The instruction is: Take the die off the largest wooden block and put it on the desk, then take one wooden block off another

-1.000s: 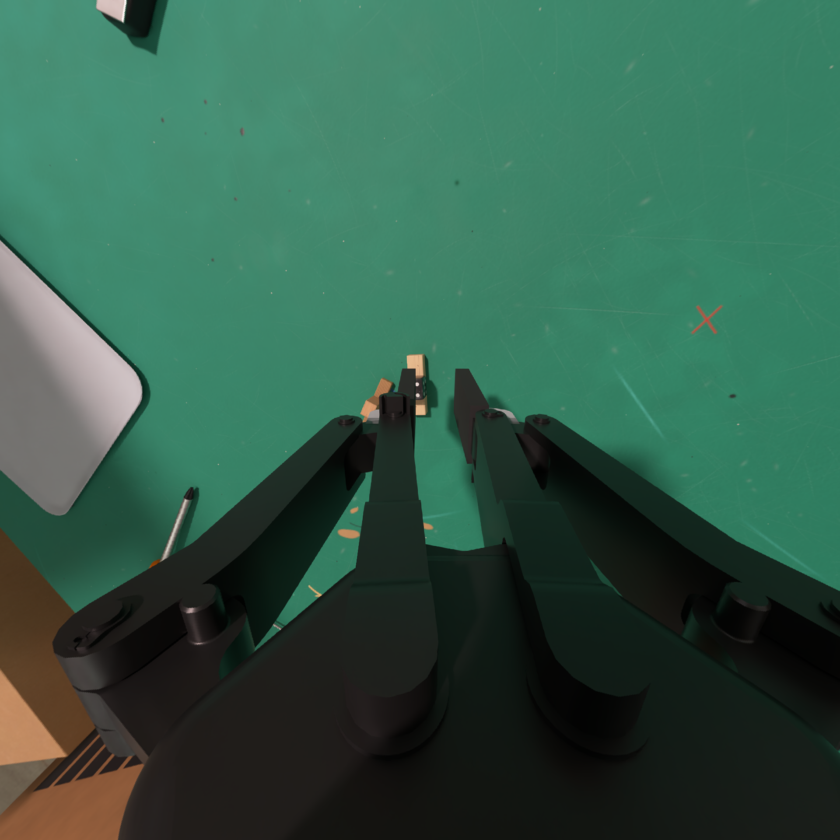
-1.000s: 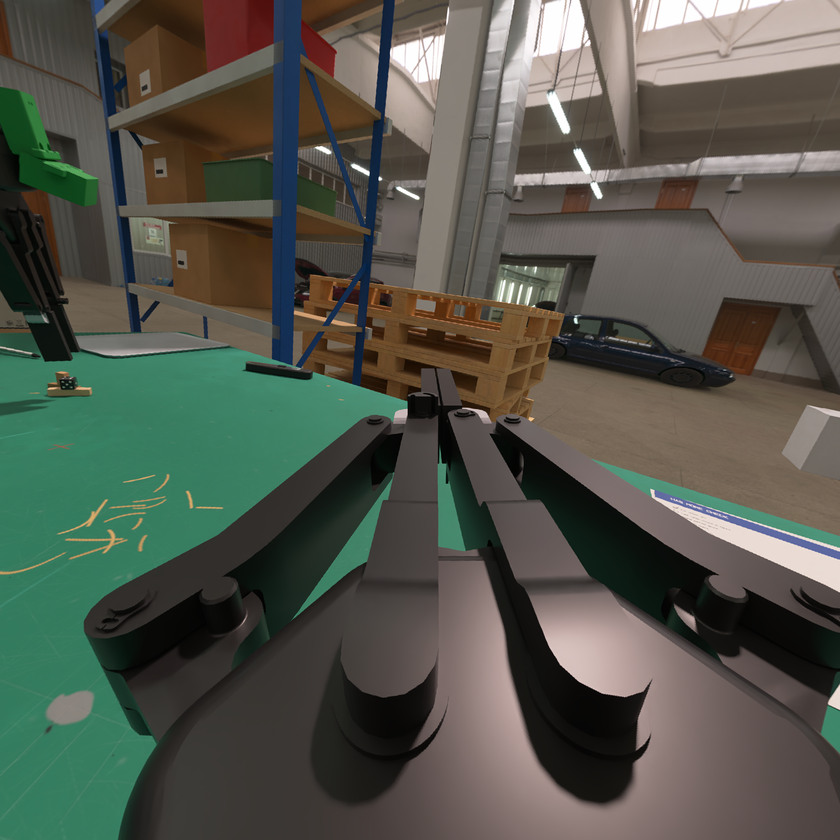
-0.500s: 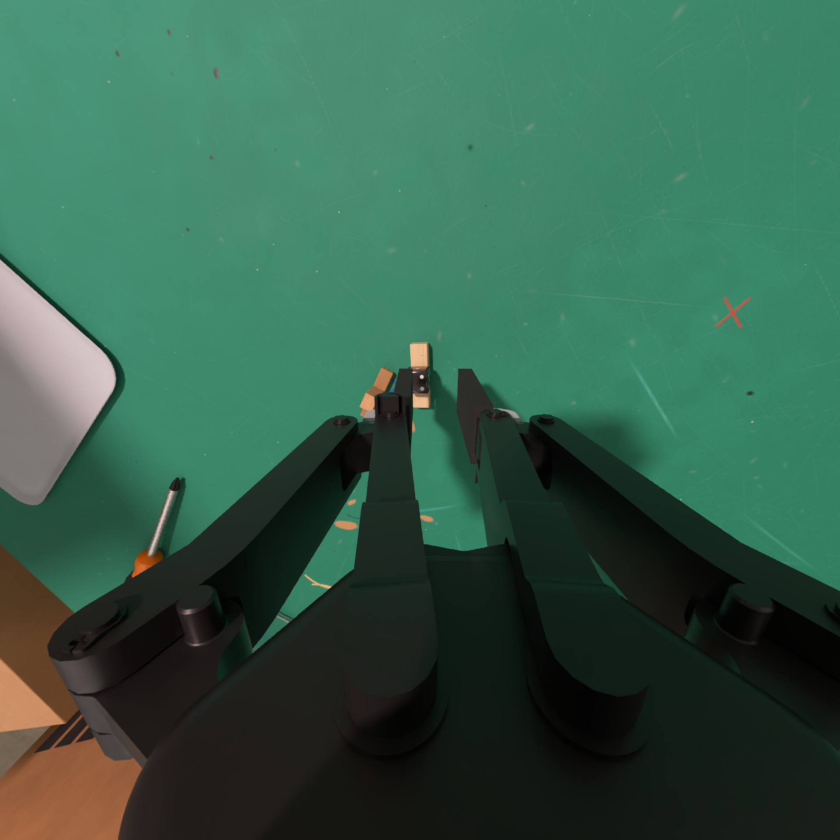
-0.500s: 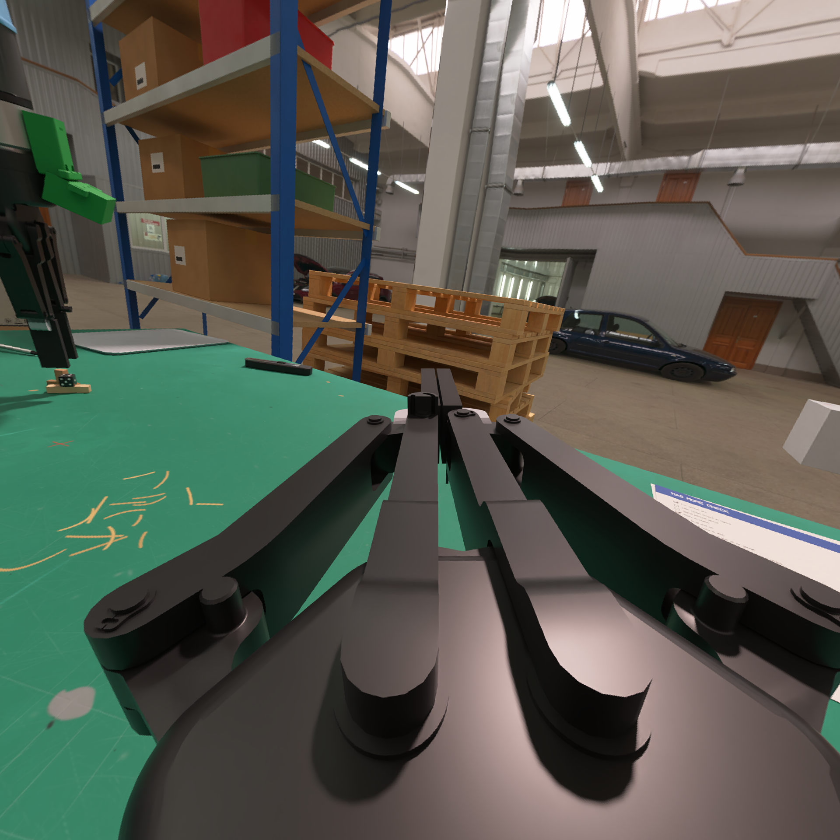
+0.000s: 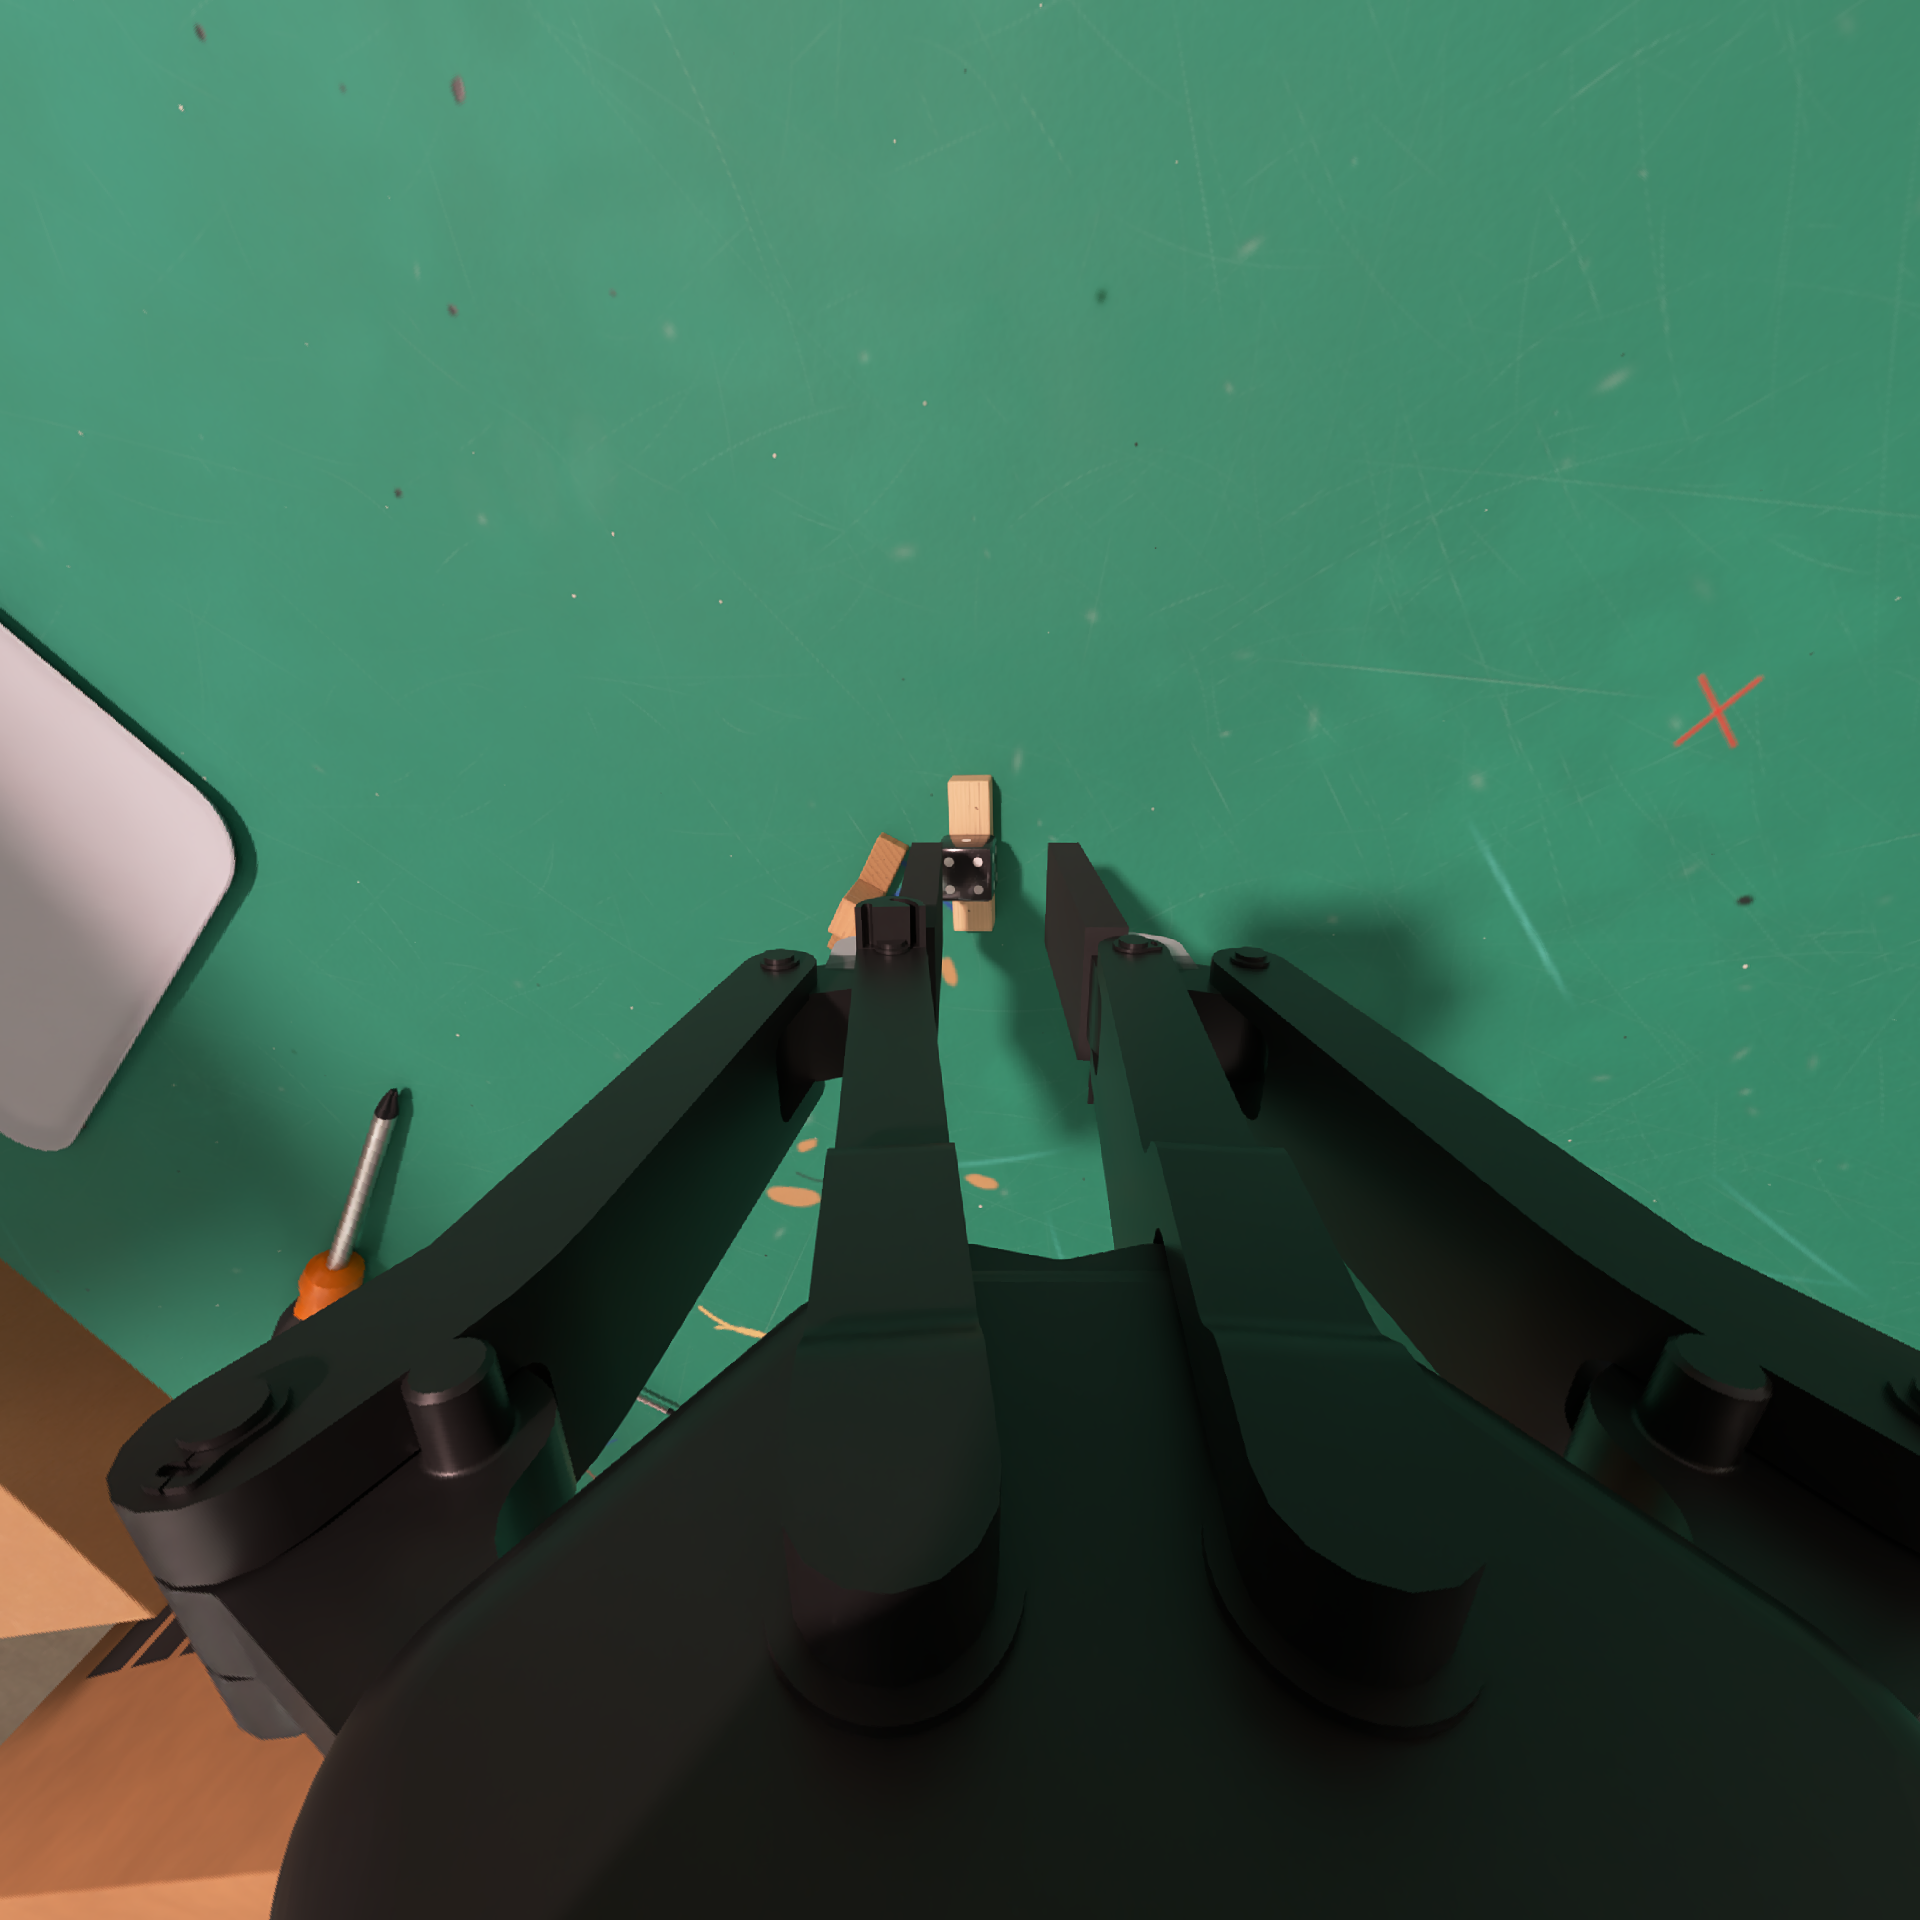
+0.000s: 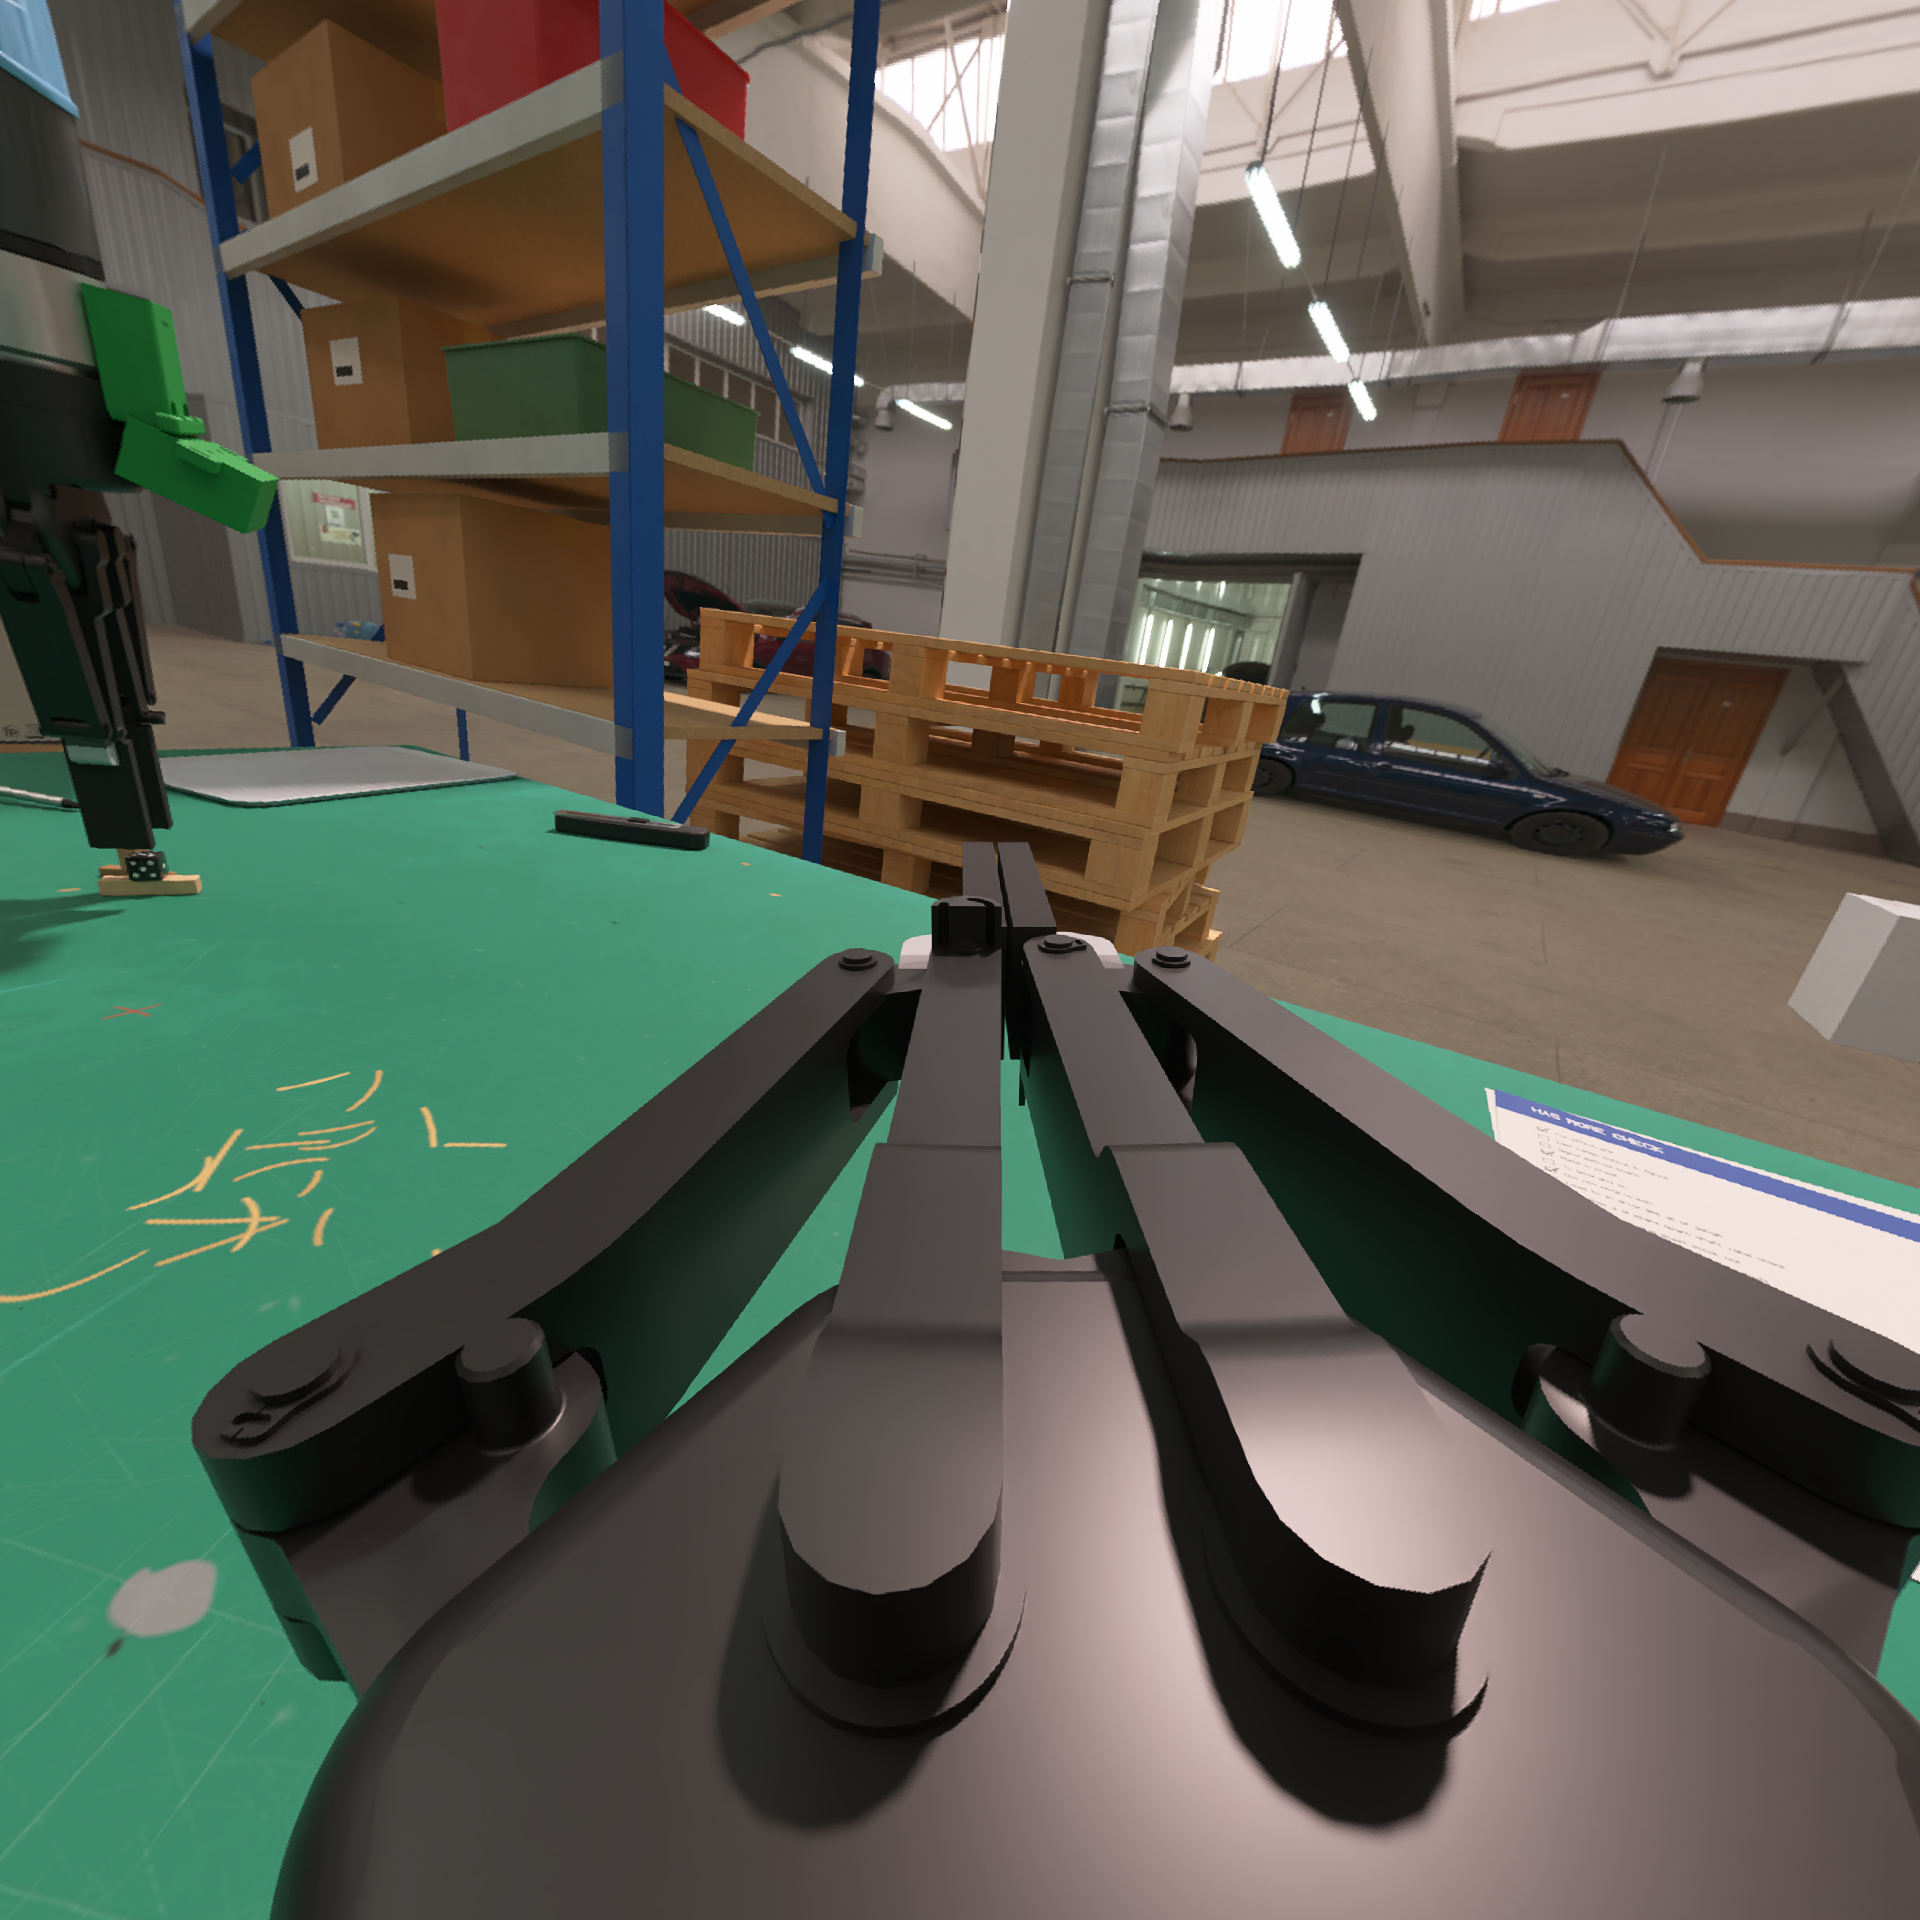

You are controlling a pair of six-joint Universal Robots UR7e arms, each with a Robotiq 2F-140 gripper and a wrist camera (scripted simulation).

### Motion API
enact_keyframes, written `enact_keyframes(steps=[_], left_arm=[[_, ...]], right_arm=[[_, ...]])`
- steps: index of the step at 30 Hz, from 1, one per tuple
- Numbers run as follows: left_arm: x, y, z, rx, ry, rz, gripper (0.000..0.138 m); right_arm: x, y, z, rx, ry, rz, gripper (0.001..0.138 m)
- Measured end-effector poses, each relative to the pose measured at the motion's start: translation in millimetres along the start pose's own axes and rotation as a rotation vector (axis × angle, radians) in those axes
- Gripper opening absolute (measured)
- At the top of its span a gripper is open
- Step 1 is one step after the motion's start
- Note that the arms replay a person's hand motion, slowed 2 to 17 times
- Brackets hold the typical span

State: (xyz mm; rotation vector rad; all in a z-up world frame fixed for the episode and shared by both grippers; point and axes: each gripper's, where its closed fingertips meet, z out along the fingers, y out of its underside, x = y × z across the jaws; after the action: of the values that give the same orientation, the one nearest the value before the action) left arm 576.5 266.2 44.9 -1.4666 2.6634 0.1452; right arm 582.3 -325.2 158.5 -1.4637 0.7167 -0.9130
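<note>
A black die (image 5: 965, 875) with white pips sits on a long pale wooden block (image 5: 970, 808) lying on the green desk. Smaller tan blocks (image 5: 871, 885) lie just left of it, partly hidden behind my left finger. My left gripper (image 5: 995, 883) is open, pointing down, its fingertips just above the die and to either side of it. In the right wrist view the die (image 6: 144, 864) and the long block (image 6: 152, 885) show far left under the left gripper (image 6: 116, 821). My right gripper (image 6: 1000, 873) is shut and empty, near the desk's far edge.
A grey tray (image 5: 83, 904) and an orange-handled screwdriver (image 5: 353, 1205) lie left of the blocks. A red cross mark (image 5: 1716, 711) is on the mat to the right. A black bar (image 6: 630, 829) and a paper sheet (image 6: 1704, 1205) lie on the desk; shelving and pallets (image 6: 977, 748) show beyond the desk.
My left gripper has come down closer to the die and shifted so that the die sits between its fingertips. The right gripper has stayed shut and still.
</note>
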Motion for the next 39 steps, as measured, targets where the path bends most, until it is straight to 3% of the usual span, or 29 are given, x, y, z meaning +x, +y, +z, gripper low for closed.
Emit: enact_keyframes(steps=[20, 39], left_arm=[[-1, 3, 9, -0.064, 0.036, -0.016, 0.029], [-6, 5, 17, -0.109, 0.022, -0.018, 0.027]], right_arm=[[3, 2.8, 1, -0.009, 0.003, 0.021, 0.001], [3, 5.1, 1, -0.018, 0.000, 0.020, 0.001]])
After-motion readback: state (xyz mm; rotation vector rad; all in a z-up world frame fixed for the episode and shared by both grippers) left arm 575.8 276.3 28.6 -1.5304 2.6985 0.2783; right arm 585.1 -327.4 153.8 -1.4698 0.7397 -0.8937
